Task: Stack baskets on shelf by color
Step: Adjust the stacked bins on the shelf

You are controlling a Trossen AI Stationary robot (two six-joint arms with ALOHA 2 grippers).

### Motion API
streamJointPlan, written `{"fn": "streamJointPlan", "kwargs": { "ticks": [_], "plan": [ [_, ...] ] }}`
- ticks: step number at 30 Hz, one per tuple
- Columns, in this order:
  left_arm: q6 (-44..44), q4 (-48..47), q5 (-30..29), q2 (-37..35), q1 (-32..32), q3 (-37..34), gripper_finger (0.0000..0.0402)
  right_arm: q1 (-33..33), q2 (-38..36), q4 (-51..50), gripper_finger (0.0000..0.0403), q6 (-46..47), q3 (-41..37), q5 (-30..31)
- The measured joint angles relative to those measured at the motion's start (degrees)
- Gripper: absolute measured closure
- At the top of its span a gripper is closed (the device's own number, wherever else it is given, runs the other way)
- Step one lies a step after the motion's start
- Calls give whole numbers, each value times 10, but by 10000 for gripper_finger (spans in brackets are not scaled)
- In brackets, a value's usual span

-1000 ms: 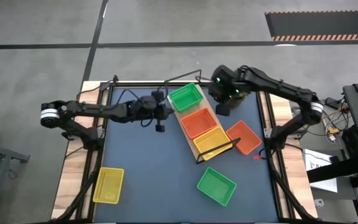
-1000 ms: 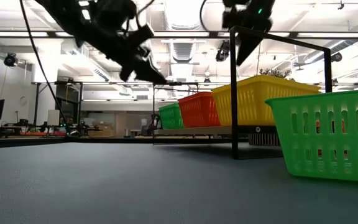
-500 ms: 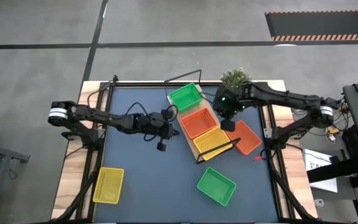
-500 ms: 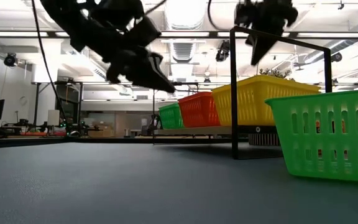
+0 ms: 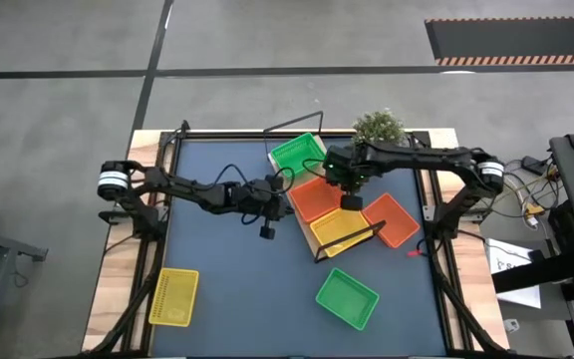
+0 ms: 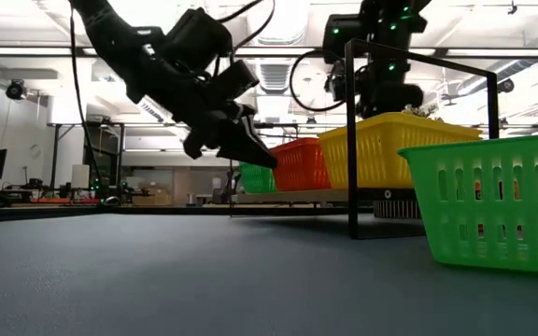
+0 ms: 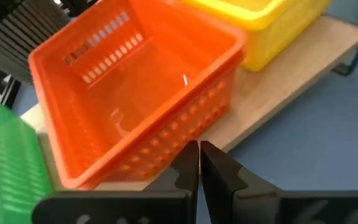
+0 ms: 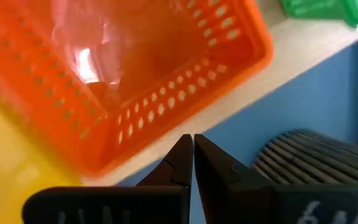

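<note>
The light-wood shelf point(image 5: 355, 213) lies slantwise on the table and carries a green basket point(image 5: 297, 157), an orange basket point(image 5: 317, 196) and a yellow basket point(image 5: 339, 229) in a row. My left gripper point(image 5: 266, 229) is shut and hovers just left of the shelf; in its wrist view the fingertips point(image 7: 199, 155) point at the orange basket point(image 7: 135, 93). My right gripper point(image 5: 351, 200) is shut above the shelf's right edge, beside the same orange basket point(image 8: 135, 74). Loose on the table lie another orange basket point(image 5: 392, 219), a green one point(image 5: 347, 297) and a yellow one point(image 5: 172, 296).
A small potted plant point(image 5: 377, 125) stands at the table's far edge behind the shelf; its ribbed dark pot point(image 8: 303, 149) shows close to my right gripper. The shelf's black wire frame point(image 6: 353, 140) rises at its near end. Open mat lies left of the shelf.
My left gripper has moved toward the table's right and near side, closing on the shelf beside the orange basket. My right gripper has come from near the plant toward the table's near side, over the shelf's right edge. The baskets have stayed in place.
</note>
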Motion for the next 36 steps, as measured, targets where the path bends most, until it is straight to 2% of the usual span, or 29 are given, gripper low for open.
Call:
{"fn": "streamJointPlan", "kwargs": {
  "ticks": [13,21,36],
  "plan": [
    [1,27,-2,22,53,1,402,-20,35,30,394,-26,40,7],
    [1,29,-3,22,55,1,402,-31,34,34,394,-27,40,8],
    [1,33,-5,22,58,2,402,-31,33,33,394,-24,40,48]
  ]
}}
